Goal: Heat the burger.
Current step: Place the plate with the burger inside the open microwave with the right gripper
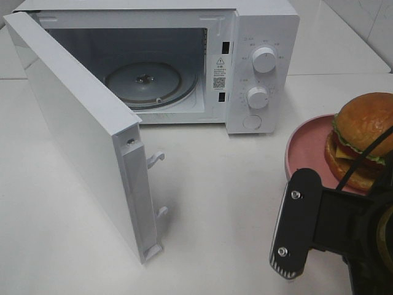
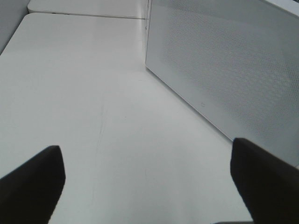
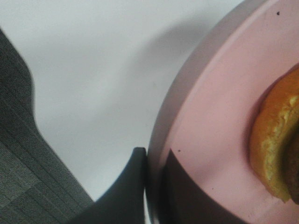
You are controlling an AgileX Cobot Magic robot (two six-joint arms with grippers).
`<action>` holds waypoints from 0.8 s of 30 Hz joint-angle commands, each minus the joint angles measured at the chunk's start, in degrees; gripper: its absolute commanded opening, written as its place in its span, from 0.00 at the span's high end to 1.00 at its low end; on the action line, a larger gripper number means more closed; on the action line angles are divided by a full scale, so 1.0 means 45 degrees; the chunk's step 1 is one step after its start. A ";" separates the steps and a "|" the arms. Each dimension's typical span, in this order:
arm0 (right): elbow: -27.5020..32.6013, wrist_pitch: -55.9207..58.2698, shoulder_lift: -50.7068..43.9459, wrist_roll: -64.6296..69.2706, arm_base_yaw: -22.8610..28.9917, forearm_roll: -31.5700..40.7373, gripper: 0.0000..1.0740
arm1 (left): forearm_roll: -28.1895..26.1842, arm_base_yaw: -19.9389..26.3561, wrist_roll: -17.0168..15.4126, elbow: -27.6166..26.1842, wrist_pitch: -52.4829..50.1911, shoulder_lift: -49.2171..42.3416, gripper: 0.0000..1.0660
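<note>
Your right pincer (image 3: 154, 161) is clamped on the rim of the pink plate (image 3: 219, 107), one finger under the outer wall and one on the inner face. The burger (image 1: 363, 138) sits upright on that plate, toward the right side of the desk (image 1: 209, 184) and forward of the microwave (image 1: 261, 74) controls. From the pincer, the burger lies across the plate on the side away from the grip, so the load hangs beyond the fingers; you should expect the plate to tip if it is raised fast. The cavity and its turntable (image 1: 147, 83) lie back and to the left of the plate, and the door (image 1: 73, 135) stands swung out toward the desk's left. Your left pincer (image 2: 145, 149) is spread wide over bare desk outside that door, holding nothing. The right arm is clearly the nearer one.
</note>
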 commanded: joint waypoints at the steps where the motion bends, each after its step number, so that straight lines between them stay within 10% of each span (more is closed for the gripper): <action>1: 0.0038 0.0420 -0.0064 -0.0382 0.0382 -0.0802 1.00 | 0.0013 -0.0013 -0.0102 0.0051 -0.0166 -0.0191 0.16; 24: 0.0038 -0.0675 -0.0064 -0.5462 0.0688 -0.1108 1.00 | 0.0013 -0.0013 -0.0102 0.0051 -0.0166 -0.0191 0.16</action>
